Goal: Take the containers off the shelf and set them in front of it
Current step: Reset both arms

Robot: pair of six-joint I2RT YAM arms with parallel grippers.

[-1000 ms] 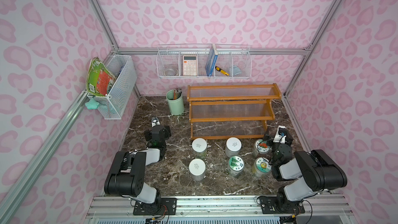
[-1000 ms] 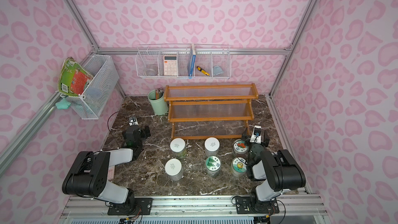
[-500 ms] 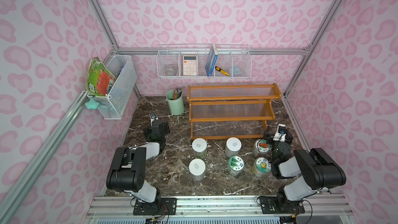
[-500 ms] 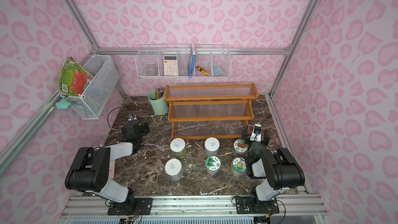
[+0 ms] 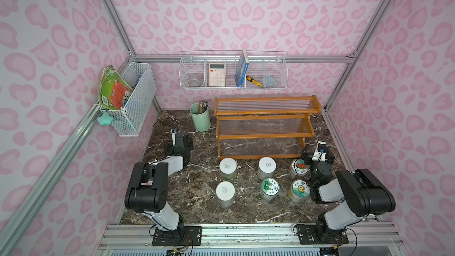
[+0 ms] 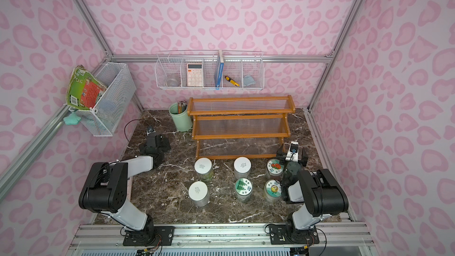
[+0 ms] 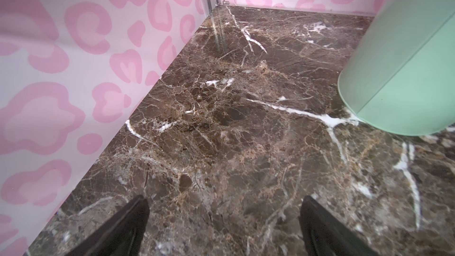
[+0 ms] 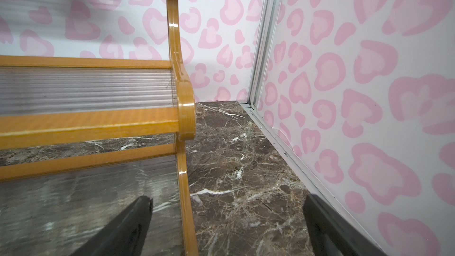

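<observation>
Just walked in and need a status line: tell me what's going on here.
Nothing is held. The orange-brown wooden stepped shelf holds no jars, and all six small clear cylindrical jars sit on the dark marble tabletop in front of it. The left claw is open and empty near the mint-green cup; the right claw is open and empty beside the shelf's end.

Bright, even light, seemingly from overhead, with soft shadows. Small glare spots sit on the shelf (image 8: 98,121) frame in the right wrist view. Both wrist views bend at the edges.
</observation>
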